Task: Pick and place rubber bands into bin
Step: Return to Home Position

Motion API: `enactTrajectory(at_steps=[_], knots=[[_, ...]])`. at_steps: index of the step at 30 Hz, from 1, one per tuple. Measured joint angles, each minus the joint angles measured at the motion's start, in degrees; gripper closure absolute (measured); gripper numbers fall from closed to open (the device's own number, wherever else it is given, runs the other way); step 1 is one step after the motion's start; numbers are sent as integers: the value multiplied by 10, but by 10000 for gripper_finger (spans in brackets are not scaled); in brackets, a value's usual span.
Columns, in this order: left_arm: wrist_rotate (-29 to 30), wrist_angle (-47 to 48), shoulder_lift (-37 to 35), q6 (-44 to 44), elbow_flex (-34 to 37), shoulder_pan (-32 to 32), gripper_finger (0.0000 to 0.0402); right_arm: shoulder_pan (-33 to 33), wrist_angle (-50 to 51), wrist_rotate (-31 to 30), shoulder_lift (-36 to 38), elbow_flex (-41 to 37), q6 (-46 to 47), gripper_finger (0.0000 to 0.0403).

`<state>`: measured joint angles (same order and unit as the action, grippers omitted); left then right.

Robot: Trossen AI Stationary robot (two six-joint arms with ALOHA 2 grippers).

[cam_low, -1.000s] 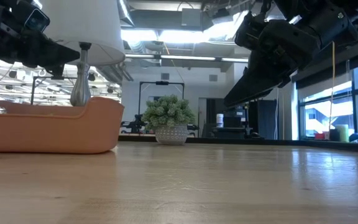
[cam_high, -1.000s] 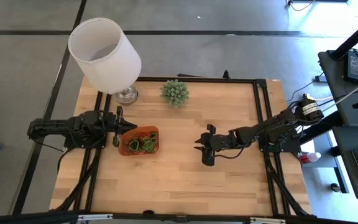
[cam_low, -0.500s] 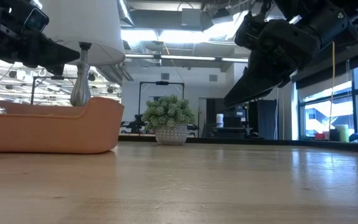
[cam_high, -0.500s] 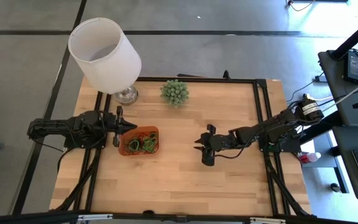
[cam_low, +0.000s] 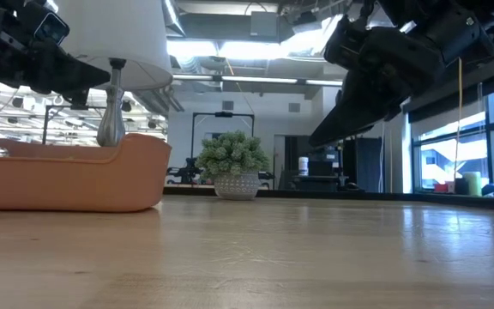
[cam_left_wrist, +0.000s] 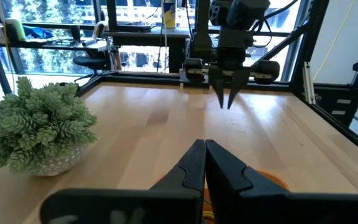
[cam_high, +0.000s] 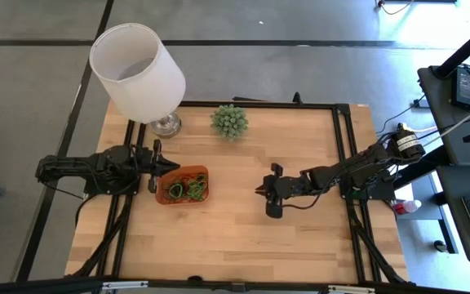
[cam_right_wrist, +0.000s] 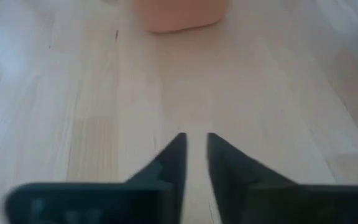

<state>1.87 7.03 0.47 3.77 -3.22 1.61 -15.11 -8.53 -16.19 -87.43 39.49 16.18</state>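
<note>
The front of the wooden tabletop point(cam_high: 219, 237) lies bare. Further in, on the right side, the right claw point(cam_high: 261, 190) hangs above the wood, pointing across at the bin. Its two fingers point(cam_right_wrist: 174, 155) are a thin gap apart and hold nothing. Well apart from it, on the left side, sits the bin point(cam_high: 206, 186), a shallow orange tray resting flat on the tabletop. The rubber bands point(cam_high: 190, 188) lie inside it in a loose tangle, mostly green with some darker loops mixed in. Just behind the bin, the left claw point(cam_high: 174, 167) reaches in from the left edge. It is held up off the wood, with its tips over the bin's far rim, and its fingers point(cam_left_wrist: 194, 163) are pressed together and empty. Toward the far edge stand a small spiky green plant point(cam_high: 229, 121) in a pale pot and, at the far left corner, a lamp point(cam_high: 137, 72) with a big white shade.
</note>
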Motion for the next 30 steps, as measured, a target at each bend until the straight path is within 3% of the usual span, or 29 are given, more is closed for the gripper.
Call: enactTrajectory(at_steps=[3, 8, 13, 24, 30], knots=[[0, 0, 0, 0, 0, 0, 395, 2, 8, 13, 1, 0, -29, 391], [0, 0, 0, 0, 0, 0, 394, 29, 10, 44, 4, -15, -49, 394], [0, 0, 0, 0, 0, 0, 395, 69, -3, 71, 35, -84, -30, 397], [0, 0, 1, 0, 0, 0, 394, 93, -143, 73, 291, -282, -15, 399], [0, 0, 0, 0, 0, 0, 396, 93, -160, 73, 415, -337, -50, 399]])
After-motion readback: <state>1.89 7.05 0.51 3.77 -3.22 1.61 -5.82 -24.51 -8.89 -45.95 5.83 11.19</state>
